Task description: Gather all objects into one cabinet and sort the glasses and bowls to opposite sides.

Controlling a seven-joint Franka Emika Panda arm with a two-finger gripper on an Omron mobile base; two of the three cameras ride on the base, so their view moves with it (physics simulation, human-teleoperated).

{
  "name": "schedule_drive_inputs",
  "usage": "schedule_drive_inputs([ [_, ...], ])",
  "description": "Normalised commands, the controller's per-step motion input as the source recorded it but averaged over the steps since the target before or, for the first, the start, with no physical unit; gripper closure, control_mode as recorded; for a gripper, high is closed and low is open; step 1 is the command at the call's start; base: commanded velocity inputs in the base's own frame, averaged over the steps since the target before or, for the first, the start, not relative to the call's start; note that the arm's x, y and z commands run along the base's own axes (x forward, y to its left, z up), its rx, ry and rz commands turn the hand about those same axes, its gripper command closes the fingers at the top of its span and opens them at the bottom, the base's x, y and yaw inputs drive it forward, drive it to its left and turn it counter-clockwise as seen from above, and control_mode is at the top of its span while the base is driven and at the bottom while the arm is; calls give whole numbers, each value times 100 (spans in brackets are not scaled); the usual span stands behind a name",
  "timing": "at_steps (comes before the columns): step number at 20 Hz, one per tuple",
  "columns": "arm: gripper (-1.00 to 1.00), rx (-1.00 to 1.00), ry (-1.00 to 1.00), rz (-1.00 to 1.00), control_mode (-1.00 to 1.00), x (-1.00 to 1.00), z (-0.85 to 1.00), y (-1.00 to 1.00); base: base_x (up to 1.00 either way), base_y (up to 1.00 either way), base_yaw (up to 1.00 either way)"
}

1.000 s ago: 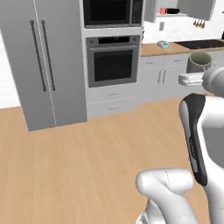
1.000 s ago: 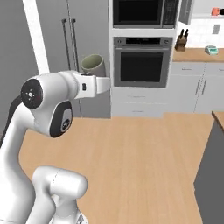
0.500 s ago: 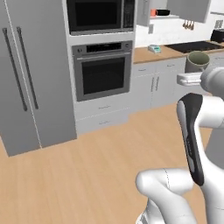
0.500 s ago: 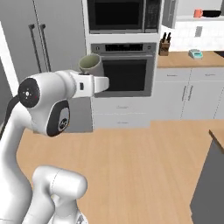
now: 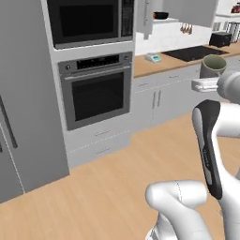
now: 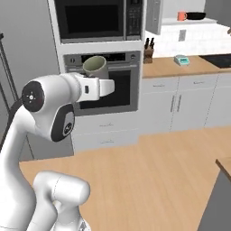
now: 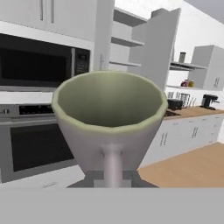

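The cup (image 7: 109, 122), a grey-green glass with one side handle, rides upright and mouth-up at the end of the arm. The gripper (image 6: 92, 85) is clamped on its handle, which keeps the bowl of the cup clear of the fingers and level. In the hand view the handle runs straight down from the cup's near wall into the jaws, so the grip looks centred.

The arm holds the cup high, about level with the oven (image 6: 103, 83) front, well above the wooden floor (image 6: 158, 180). I judge this to be a carry posture: the cup is kept close to the arm and clear of the counter (image 6: 180, 67) while the base faces the oven wall.

The open cabinet (image 6: 185, 20) is far right, above the counter. On its white shelf stand an orange mug (image 6: 181, 16) and a black bowl (image 6: 196, 16), close beside each other. A knife block (image 6: 148, 53) and a small scale (image 6: 181, 60) sit on the counter below.

The cup is well apart from that shelf, so this is transport, not placing. Since the bowl is already on the shelf, the cup probably belongs at the opposite end.
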Motion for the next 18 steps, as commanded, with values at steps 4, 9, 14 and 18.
schedule_drive_inputs([
  [4, 100, 0, 0, 0, 100, 0, 0, 0, 100, 30, -32],
  [9, 100, 0, 0, 0, 100, 0, 0, 0, 100, 12, -38],
  [14, 100, 0, 0, 0, 100, 0, 0, 0, 100, 7, -32],
  [18, 100, 0, 0, 0, 100, 0, 0, 0, 100, 11, -27],
])
